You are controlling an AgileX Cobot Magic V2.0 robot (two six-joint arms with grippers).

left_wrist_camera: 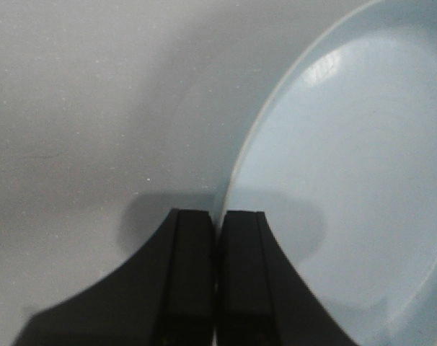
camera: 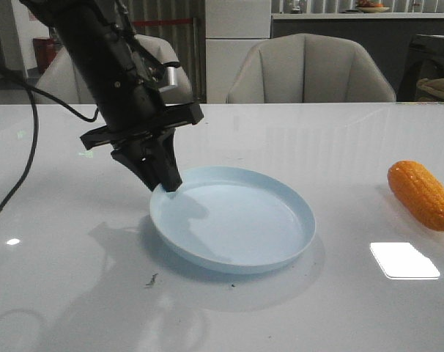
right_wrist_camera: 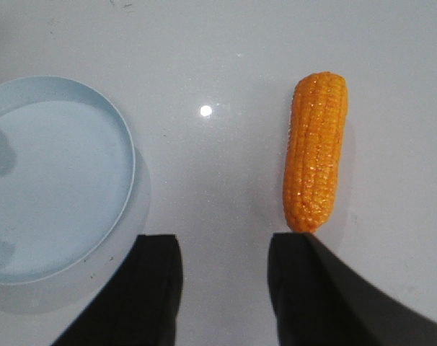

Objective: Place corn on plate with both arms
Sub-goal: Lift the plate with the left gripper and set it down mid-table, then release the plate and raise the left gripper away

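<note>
The left gripper (camera: 169,183) is pinching the far-left rim of the pale blue plate (camera: 280,253), fingers clamped on its edge, and could be tilting or dragging it. The right gripper (right_wrist_camera: 222,288) is hanging spread and empty; the corn (camera: 421,195) is lying on the table (camera: 75,293), well right of the plate, and may roll if nudged.

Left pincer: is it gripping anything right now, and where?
Yes: the left pincer is shut on the plate, pinching its rim at the far-left edge. The right pincer is open, holding nothing.

End effector (left_wrist_camera: 217,274) pinching plate (left_wrist_camera: 348,180) rim
</note>
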